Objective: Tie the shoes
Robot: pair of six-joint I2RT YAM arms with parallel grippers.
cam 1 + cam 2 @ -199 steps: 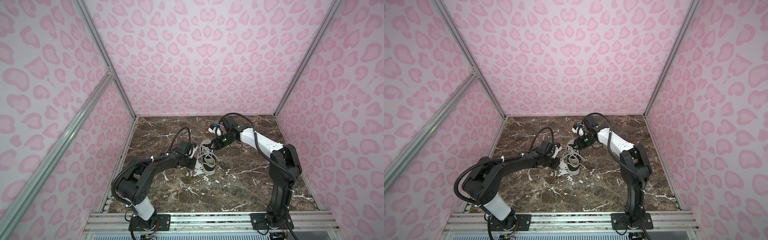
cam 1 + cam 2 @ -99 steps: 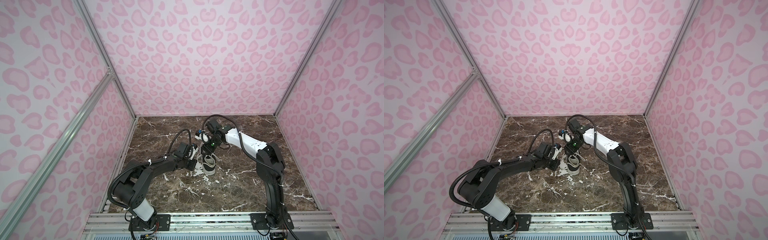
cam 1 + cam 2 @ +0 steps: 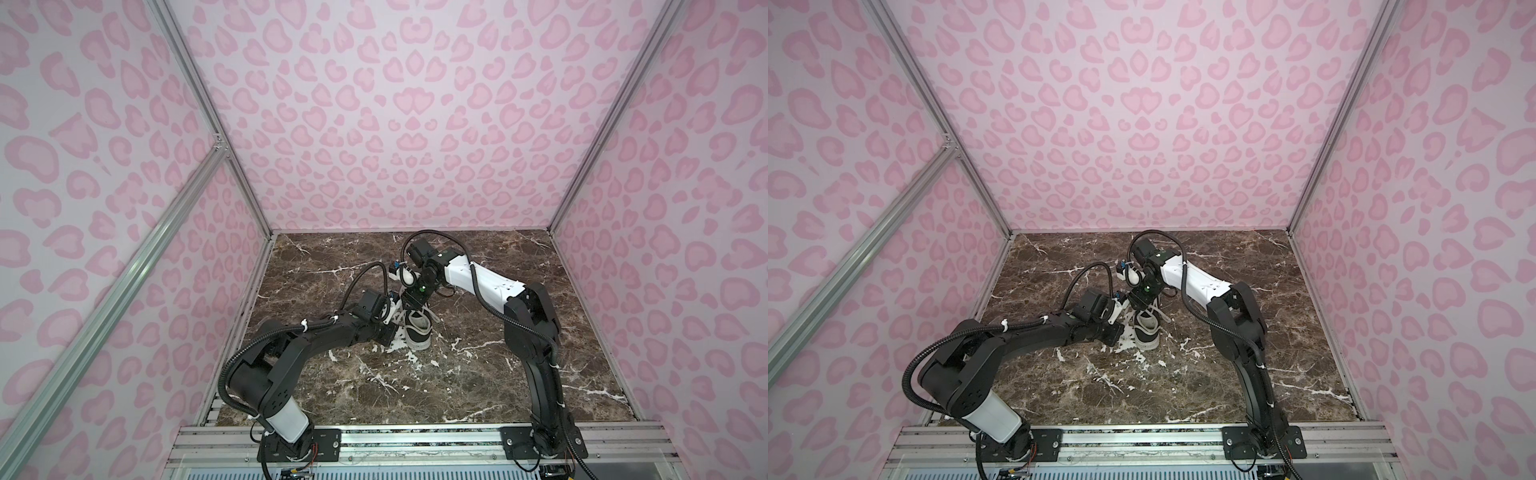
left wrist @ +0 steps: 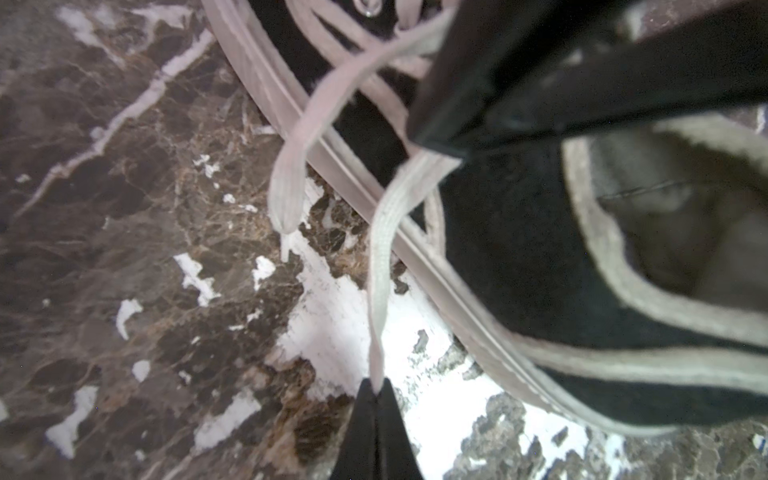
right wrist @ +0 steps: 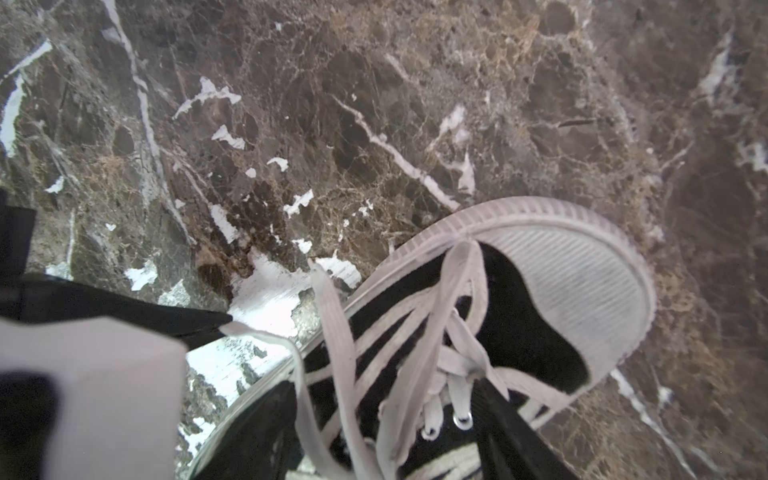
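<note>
- Pinching the end of one off-white flat lace [image 4: 380, 257], my left claw [image 4: 375, 390] has its two black tips pressed together on it, low above the counter and just beside the white sole.
- From my tips this lace runs almost straight up to the black canvas low-top sneaker [image 3: 417, 330].
- The sneaker stands on its sole near the middle of the brown marble counter [image 3: 457, 395], between my two arms. Its white rubber toe cap [image 5: 582, 282] points toward the far edge.
- My right claw [image 3: 410, 304] hangs over the laced part of the sneaker, and one black finger [image 5: 515, 436] is down at the crossed laces. This claw stands more than half open.
- A second lace end [image 4: 286, 195] hangs loose over the side, with its tip just beside the sole.
</note>
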